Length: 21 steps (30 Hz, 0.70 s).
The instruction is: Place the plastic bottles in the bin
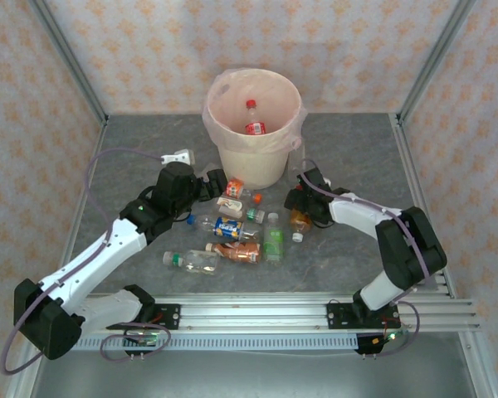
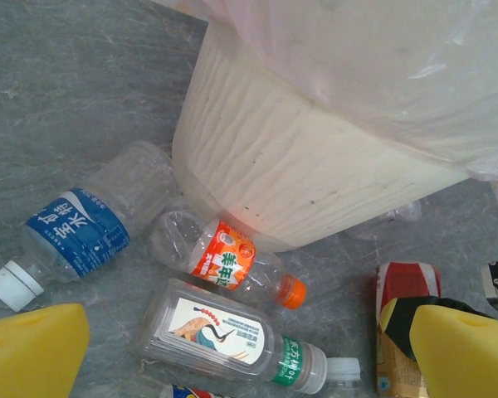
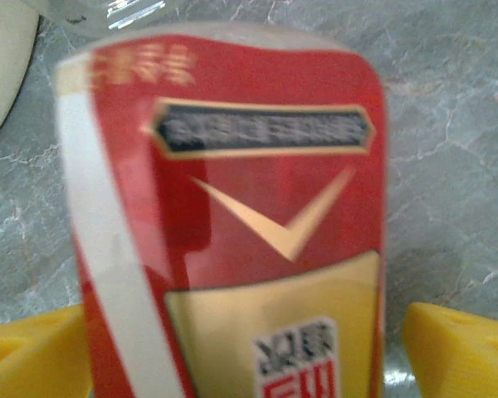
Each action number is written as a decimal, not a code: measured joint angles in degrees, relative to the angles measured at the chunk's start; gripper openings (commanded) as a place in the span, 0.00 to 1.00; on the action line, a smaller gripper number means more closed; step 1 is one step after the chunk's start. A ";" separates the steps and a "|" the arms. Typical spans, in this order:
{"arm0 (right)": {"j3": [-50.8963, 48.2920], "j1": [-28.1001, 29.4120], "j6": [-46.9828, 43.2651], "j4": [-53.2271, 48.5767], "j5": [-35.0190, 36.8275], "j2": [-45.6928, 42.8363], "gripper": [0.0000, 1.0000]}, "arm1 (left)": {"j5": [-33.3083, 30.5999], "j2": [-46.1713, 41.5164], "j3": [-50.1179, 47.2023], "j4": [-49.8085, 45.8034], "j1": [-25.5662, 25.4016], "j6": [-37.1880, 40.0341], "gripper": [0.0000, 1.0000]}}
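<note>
Shows right gripper spread astride a red-labelled bottle, with a gap at one finger. Shows left gripper released above orange-labelled bottle and blue-labelled bottle beside the bin.

Worktop: grey, marbled with pale veins.
Walls: peach paper, small orange flower print.
Bin: cream-beige, with a pinkish see-through liner.
Bottle in bin: red cap, red label.
Red-label bottle: I see red, a white stripe at nine o'clock, a gold tick and a cream panel.
My right pincer: yellow fingers.
Blue-label bottle: clear, white lettering, white cap.
Orange-label bottle: clear, orange cap.
</note>
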 measured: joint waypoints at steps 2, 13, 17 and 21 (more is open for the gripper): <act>0.00 0.00 0.28 0.70 0.70 0.17 0.79 | -0.37 0.07 0.00 0.00 0.00 -0.24 1.00; -7.91 0.00 1.42 4.37 8.55 -12.50 0.60 | -4.68 0.07 0.00 -0.11 0.00 -0.68 1.00; -9.03 0.13 0.26 6.21 10.16 -22.34 0.59 | -7.17 0.07 -0.02 -0.92 0.02 -2.08 1.00; -10.05 0.52 -3.10 10.64 10.14 -32.52 0.58 | -10.45 0.07 -0.50 -2.29 0.09 -4.44 1.00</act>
